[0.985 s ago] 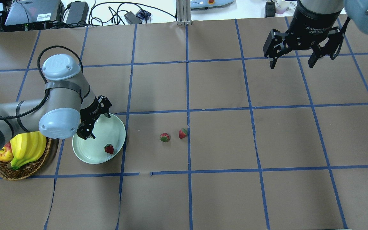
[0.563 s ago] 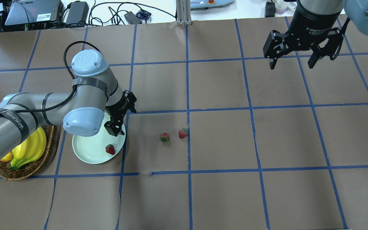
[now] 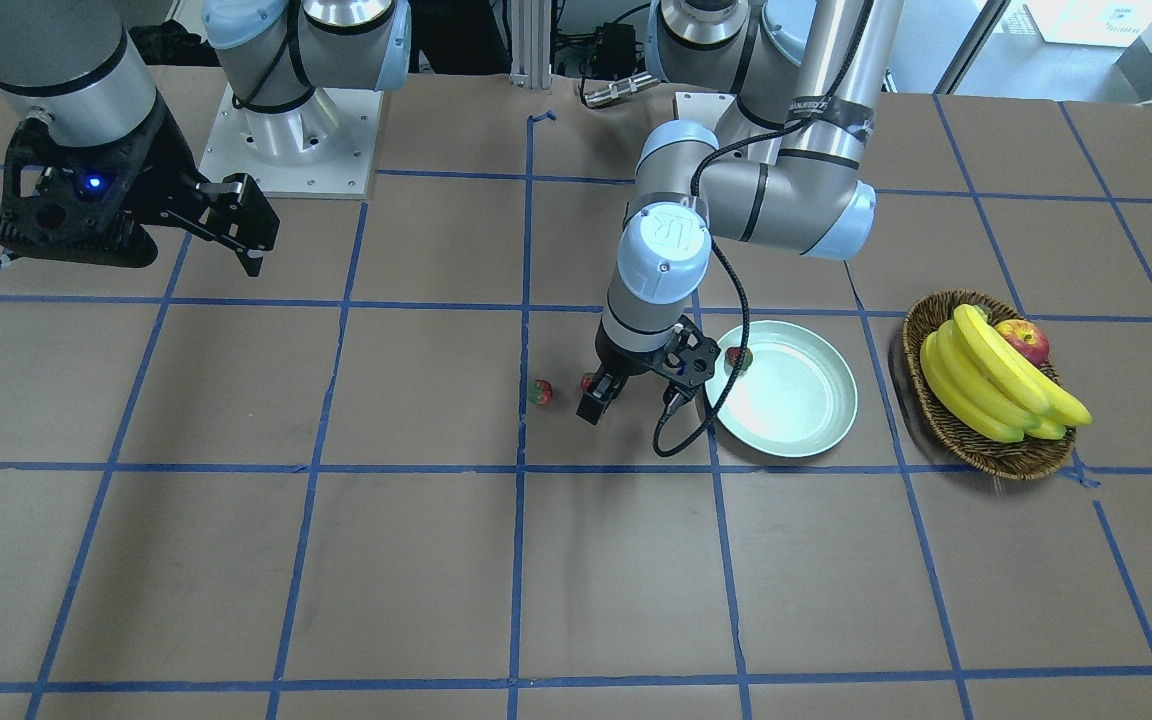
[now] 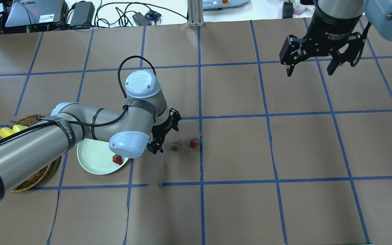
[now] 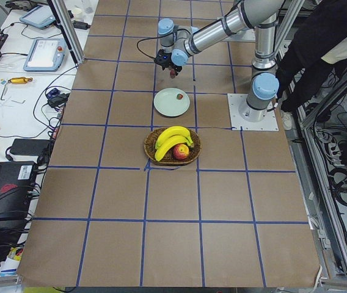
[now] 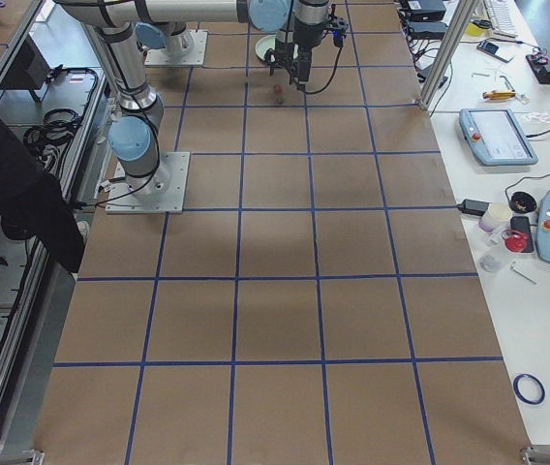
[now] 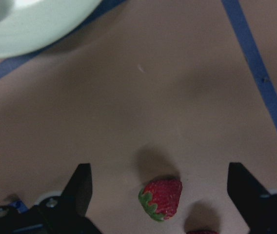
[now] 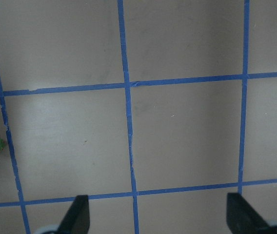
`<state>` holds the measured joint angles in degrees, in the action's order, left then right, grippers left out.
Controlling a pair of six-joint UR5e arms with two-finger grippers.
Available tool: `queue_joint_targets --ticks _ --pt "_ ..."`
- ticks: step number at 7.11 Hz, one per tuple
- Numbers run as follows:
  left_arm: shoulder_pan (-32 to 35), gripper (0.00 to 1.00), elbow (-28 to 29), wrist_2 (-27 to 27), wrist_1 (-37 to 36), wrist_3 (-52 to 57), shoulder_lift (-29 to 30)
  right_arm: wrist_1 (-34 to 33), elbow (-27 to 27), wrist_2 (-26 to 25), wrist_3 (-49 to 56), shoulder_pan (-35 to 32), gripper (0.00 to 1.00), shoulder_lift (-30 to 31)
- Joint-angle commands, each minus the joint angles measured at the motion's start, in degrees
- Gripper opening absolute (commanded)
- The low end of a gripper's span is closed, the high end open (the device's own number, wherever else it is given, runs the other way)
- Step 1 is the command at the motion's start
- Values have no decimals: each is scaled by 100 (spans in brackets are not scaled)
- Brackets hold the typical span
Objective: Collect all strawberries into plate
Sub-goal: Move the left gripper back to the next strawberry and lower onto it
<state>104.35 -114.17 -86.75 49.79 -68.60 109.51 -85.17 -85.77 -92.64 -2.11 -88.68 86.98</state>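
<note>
Red strawberry [image 7: 161, 199] on table [image 7: 177, 97] between fingers [image 7: 80, 190] of wide-spread left gripper [image 7: 159, 175], untouched; right gripper [image 4: 310, 69] wide, empty.

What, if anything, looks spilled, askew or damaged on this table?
Nothing is spilled or damaged. One small red strawberry sits in the pale mint round plate; a second strawberry and a third strawberry lie on the brown paper outside it, simply not collected yet.
</note>
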Motion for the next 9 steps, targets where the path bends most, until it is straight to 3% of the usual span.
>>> queue_joint_targets --ticks 1,4,5,6,7,8,9 --pt "86 99 0 9 -118 855 105 0 -1 0 9 0 100 3" --pt "217 98 -123 -26 118 1006 149 0 -1 0 9 0 100 3" --pt "217 90 -123 -27 119 989 167 0 -1 0 9 0 100 -6" --pt "217 68 -115 -18 119 963 167 0 -1 0 9 0 100 3" --pt "217 31 -115 0 119 962 158 0 -1 0 9 0 100 3" --pt "209 17 -80 8 119 1023 149 0 -1 0 9 0 100 3" --pt "209 15 -71 -18 110 1076 149 0 -1 0 9 0 100 3"
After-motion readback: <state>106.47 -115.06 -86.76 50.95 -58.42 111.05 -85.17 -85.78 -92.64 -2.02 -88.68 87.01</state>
